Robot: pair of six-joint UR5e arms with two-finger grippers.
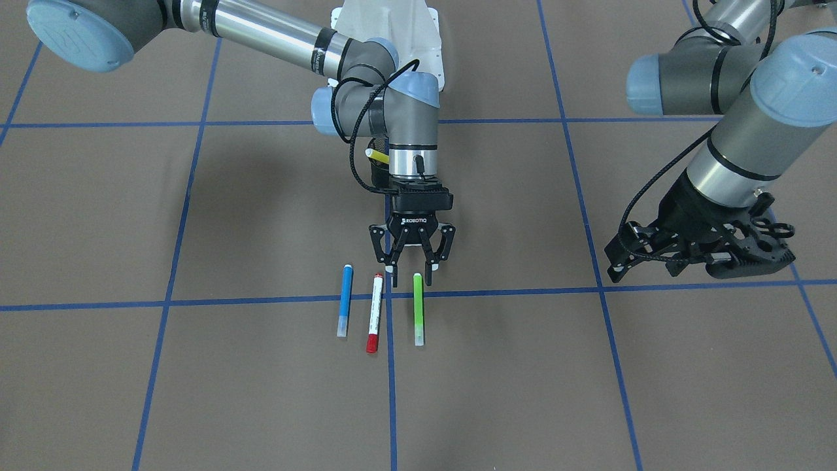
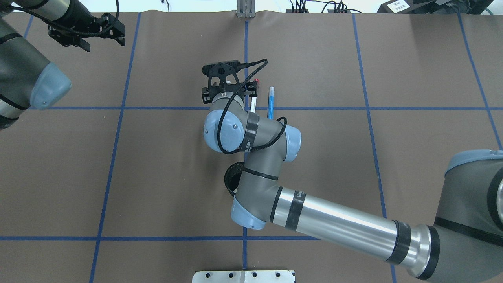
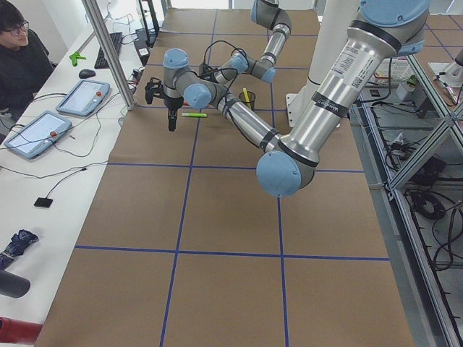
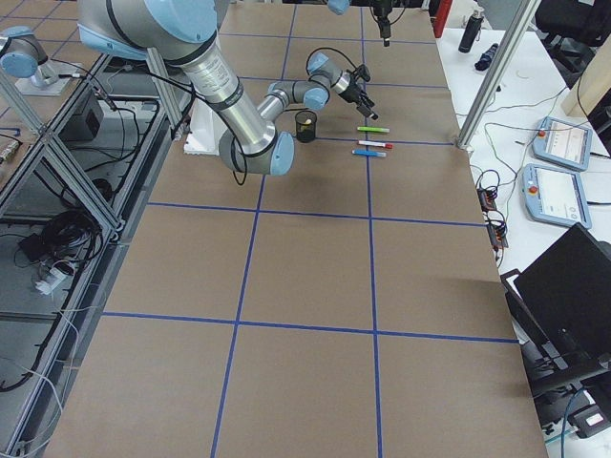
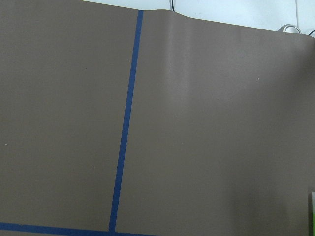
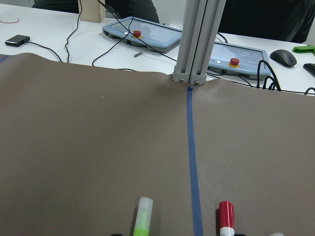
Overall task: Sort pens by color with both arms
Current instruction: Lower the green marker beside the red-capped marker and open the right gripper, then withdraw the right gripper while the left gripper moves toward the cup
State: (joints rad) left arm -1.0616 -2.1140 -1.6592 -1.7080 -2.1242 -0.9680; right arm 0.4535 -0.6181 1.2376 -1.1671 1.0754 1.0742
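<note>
**Sorting station, stock as you see it**

1. Right gripper [image 1: 410, 269]: jaws apart and holding nothing. It points down at the table [image 1: 196, 392], over the robot-side ends of items 4 and 5. The end of the green pen shows between its fingertips in your front view. It does not touch anything.
2. Left gripper [image 1: 686, 258]: jaws spread and empty. It hangs over bare brown table, well off to the robot's left of the pens.
3. Blue pen [image 1: 344, 301]: lies flat, the outermost of the row on the robot's right.
4. White pen with red cap [image 1: 374, 313]: lies flat, just beside the blue pen and parallel to it. The cap points away from the robot.
5. Lime green pen [image 1: 418, 309]: lies flat and parallel to the others, on the robot's left of the white one. A lengthwise blue tape line [image 1: 391, 392] runs between the two.
   You find items 3 to 5 all lying across one crosswise tape line, none touching another.
6. Yellow pen [image 1: 377, 155]: stands apart from the row, in the black mesh cup [image 4: 305, 124] toward the robot's base, largely hidden behind the right wrist.
</note>
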